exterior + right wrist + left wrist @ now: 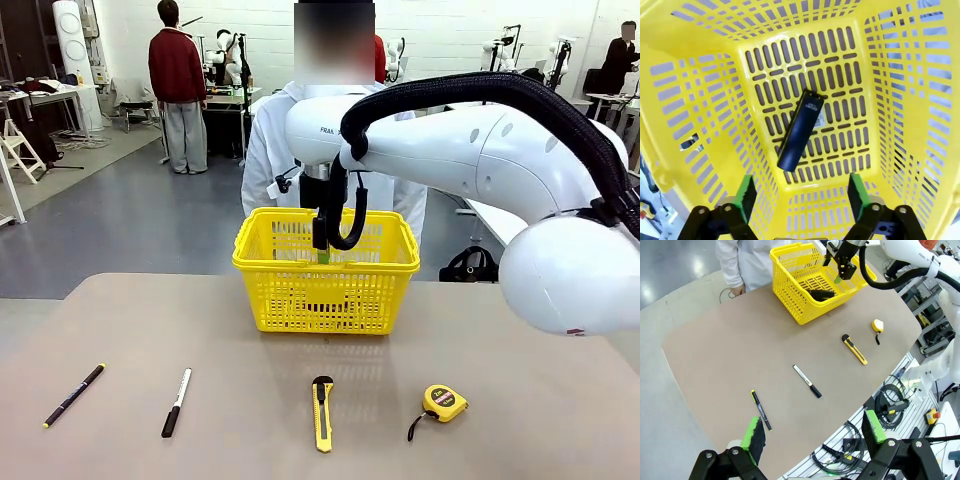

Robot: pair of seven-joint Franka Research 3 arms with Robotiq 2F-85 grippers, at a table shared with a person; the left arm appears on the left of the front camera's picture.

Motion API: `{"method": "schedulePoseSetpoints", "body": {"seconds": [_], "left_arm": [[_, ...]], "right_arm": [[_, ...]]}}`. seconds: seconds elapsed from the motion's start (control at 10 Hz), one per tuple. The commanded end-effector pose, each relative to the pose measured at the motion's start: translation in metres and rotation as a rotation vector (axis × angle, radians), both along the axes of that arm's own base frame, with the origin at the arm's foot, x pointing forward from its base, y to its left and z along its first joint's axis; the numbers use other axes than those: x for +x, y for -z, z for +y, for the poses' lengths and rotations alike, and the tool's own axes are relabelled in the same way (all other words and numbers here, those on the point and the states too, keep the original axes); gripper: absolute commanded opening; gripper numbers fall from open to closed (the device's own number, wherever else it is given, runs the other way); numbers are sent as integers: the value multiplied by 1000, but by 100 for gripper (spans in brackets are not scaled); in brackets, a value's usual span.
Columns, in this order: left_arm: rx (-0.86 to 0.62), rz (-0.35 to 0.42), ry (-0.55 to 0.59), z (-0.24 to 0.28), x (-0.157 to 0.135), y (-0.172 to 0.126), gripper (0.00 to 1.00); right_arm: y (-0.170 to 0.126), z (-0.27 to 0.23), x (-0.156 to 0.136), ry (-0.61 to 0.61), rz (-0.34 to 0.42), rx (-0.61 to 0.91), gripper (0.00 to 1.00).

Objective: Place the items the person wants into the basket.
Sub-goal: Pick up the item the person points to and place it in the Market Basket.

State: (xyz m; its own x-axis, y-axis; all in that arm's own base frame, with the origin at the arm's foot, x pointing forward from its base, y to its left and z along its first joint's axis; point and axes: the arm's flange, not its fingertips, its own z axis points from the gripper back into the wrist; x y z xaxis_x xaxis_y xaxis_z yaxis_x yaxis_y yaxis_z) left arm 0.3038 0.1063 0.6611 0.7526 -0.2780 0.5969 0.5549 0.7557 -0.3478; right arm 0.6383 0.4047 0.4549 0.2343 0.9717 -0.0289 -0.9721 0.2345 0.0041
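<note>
While right tool [801, 192] gapes empty | lattice basket [695, 42] holds slim black bar [800, 131] | left tool [814, 429] wide

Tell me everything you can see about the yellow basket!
The yellow basket looks like plastic, with lattice walls, a slotted floor and a thick rim. It stands upright on the tan table, at the far side in front of the person. A dark oblong thing with white print lies slantwise on its floor. The right gripper hangs open over its mouth.

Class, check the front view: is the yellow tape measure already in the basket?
No, the tape measure lies on the table, on the near side of the basket.
</note>
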Motion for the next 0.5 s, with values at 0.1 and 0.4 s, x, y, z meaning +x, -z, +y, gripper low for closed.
{"method": "schedulePoseSetpoints", "body": {"seconds": [0.1,0.4], "left_arm": [[-6,-7,14,2,0,-1,100],[-6,-7,14,2,0,-1,100]], "right_arm": [[-27,3,3,35,-36,-42,100],[-105,-66,-84,302,-135,-80,100]]}}
